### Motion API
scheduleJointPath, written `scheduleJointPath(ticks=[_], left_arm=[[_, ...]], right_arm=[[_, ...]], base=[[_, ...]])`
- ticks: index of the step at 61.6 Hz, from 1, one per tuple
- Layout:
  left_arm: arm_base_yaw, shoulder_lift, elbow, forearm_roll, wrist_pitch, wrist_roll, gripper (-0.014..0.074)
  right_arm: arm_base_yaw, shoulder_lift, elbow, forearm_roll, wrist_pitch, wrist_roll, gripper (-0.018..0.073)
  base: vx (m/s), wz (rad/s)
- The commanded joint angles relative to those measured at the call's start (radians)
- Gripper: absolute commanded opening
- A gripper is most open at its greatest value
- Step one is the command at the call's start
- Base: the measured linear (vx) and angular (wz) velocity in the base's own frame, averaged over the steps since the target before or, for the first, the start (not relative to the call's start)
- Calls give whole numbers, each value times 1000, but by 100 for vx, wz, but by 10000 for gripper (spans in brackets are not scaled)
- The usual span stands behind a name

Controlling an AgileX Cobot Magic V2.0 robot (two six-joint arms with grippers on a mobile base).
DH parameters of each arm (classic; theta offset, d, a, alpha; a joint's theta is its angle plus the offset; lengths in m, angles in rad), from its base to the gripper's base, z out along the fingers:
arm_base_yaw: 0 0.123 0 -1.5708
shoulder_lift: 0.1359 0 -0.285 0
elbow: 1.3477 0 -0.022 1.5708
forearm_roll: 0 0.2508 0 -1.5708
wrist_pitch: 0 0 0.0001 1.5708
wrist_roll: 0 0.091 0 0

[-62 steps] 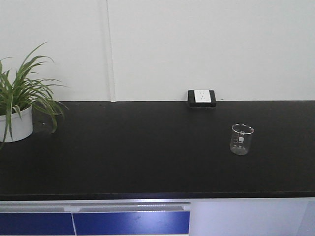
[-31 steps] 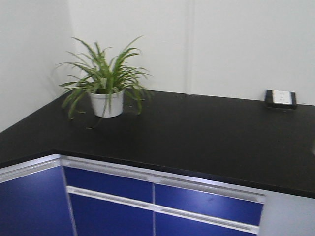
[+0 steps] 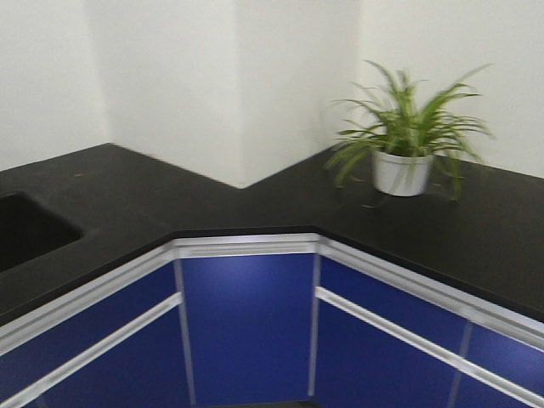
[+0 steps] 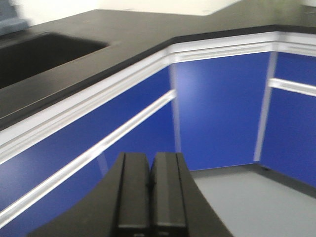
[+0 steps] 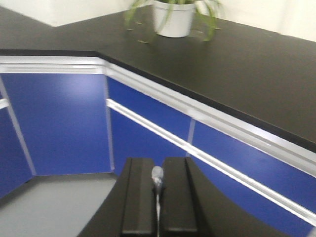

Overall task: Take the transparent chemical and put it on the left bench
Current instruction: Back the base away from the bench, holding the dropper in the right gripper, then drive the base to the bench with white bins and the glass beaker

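Black claws nearest: my left claw (image 4: 150, 160) is pressed closed on nothing. My right claw (image 5: 157, 165) is all but closed, with only a small grey bit in the slit and no glass. Beyond are blue cabinet fronts (image 3: 246, 323), then the corner bench (image 3: 255, 204) with a potted plant (image 3: 404, 166). Transparent chemical appears in no view. I judge that the grab and the placing on the left bench both remain.

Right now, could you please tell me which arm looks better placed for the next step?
Right, tentatively. No beaker shows in any view. The right gripper faces the benchtop with the potted plant, something small and unclear between its fingers; the left gripper, shut and empty, faces the sink side.
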Motion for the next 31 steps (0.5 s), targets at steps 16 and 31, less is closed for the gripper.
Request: scheduleJointPath(ticks=[16,31], left_arm=[[-2,-19,16,-1,-78,-8,-3],[-2,-19,16,-1,-78,-8,-3]], right_arm=[[-4,6,-31,-2,-80,0,-8],[-4,6,-31,-2,-80,0,-8]], base=[[-10,64],[-6,57]])
